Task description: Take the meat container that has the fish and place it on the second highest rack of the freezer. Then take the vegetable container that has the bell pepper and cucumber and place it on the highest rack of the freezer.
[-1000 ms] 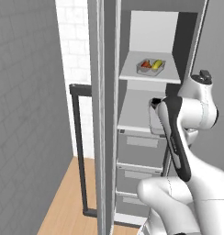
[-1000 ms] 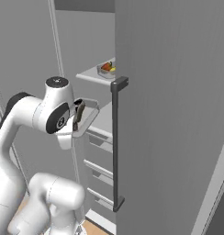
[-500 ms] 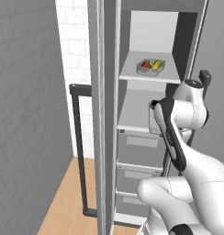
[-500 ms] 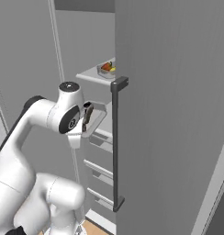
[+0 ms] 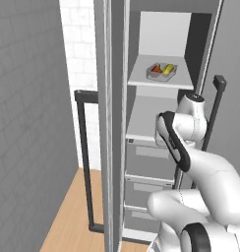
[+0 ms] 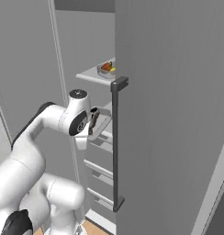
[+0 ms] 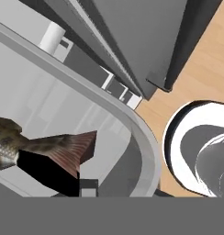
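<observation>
The meat container (image 7: 143, 137) is a clear tub, and a brown fish (image 7: 58, 146) lies in it with its tail toward the rim. My gripper (image 7: 75, 186) is shut on that tub's near rim. From the right base view, the gripper (image 6: 93, 123) holds the meat container (image 6: 103, 124) tilted, just in front of the middle rack (image 6: 107, 108) of the open freezer. The vegetable container (image 5: 161, 70), with red and yellow pieces showing, sits on the rack above, and the vegetable container (image 6: 106, 68) is well above my hand. In the left base view my arm hides the gripper.
Another door (image 6: 169, 114) with a dark vertical handle (image 6: 115, 142) stands close to the right of my hand. Grey drawers (image 5: 149, 157) fill the freezer below the racks. The open freezer door's own dark handle (image 5: 85, 157) and wooden floor (image 5: 73, 216) lie to the left.
My arm has swung a little toward the freezer's inside, carrying the meat container closer to the middle rack. The vegetable container has not moved.
</observation>
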